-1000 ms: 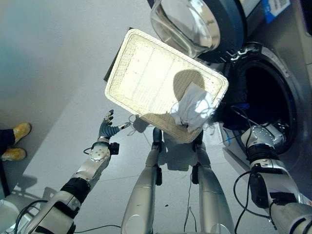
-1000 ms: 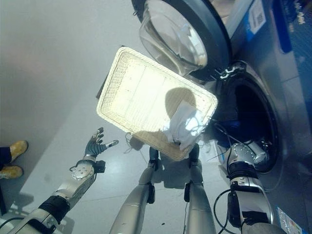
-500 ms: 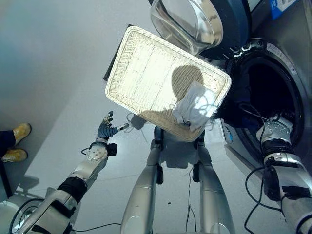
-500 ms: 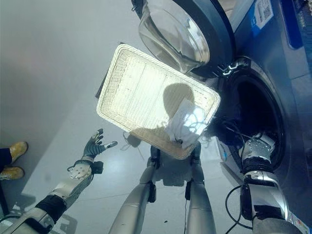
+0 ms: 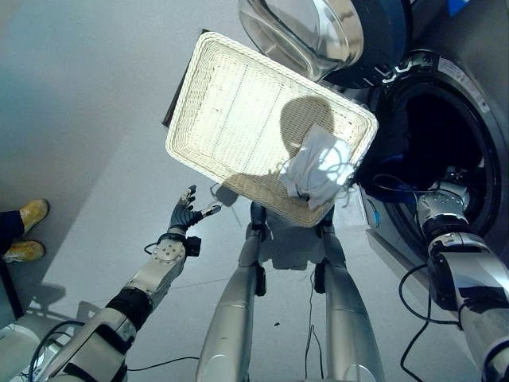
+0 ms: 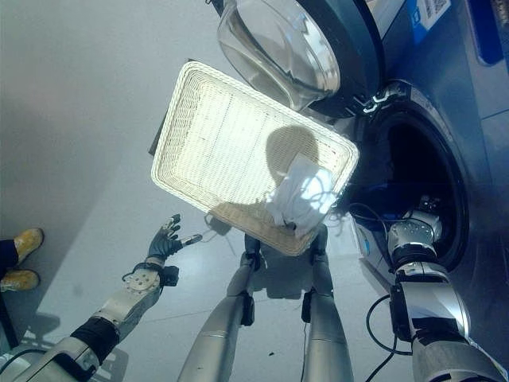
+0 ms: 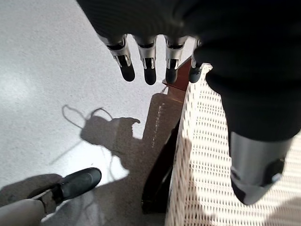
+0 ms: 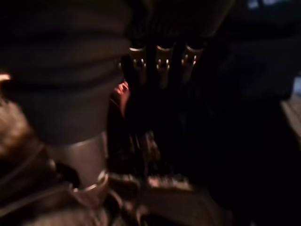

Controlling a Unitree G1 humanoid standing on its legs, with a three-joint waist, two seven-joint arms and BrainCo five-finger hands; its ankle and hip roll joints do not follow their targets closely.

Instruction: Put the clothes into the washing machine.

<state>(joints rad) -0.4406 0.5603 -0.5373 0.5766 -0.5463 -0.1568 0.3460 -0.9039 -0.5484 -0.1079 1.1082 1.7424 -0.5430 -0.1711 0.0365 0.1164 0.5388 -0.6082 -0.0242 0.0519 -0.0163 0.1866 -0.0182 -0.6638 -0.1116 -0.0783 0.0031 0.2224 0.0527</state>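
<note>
From the left eye view, the right arm reaches into the dark mouth of the washing machine, its door swung wide, and the wrist sits at the opening's lower edge. A white cloth lies in the near corner of the wicker basket, just beside the machine. To do this step well, the arm should go deep past the rim before letting anything go, so nothing snags on the lip.

In the right eye view the left hand hangs over the floor below the basket, fingers spread and holding nothing.

The left wrist view shows those fingers straight, by the basket's edge.

The right wrist view is very dark: the right hand points into the drum, perhaps over dark cloth, and I cannot tell whether its fingers grip anything.
</note>
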